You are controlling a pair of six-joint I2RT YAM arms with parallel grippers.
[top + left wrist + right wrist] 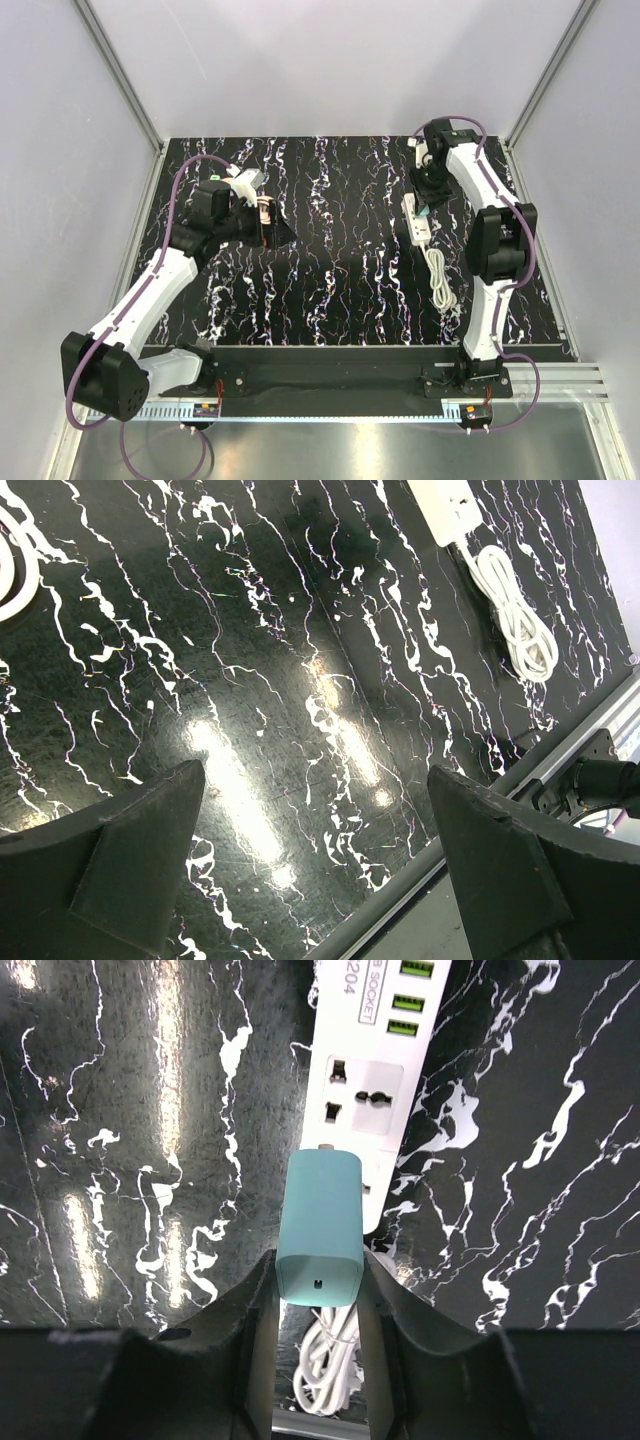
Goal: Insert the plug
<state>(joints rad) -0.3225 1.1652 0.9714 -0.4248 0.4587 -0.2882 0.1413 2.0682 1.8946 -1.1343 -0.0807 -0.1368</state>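
Note:
The plug is a teal, blocky adapter, not peach-tan. My right gripper is shut on its sides. Its metal prong tip points at the white power strip, just short of the universal socket; I cannot tell if it touches. In the top view my right gripper hangs over the strip at the back right and hides the plug. My left gripper is open and empty above the table, far left of the strip.
The strip's bundled white cable lies toward the near edge, nearer it than my right fingers. Green USB ports sit at the strip's far end. The left wrist view shows the strip, cable and the table's metal rail.

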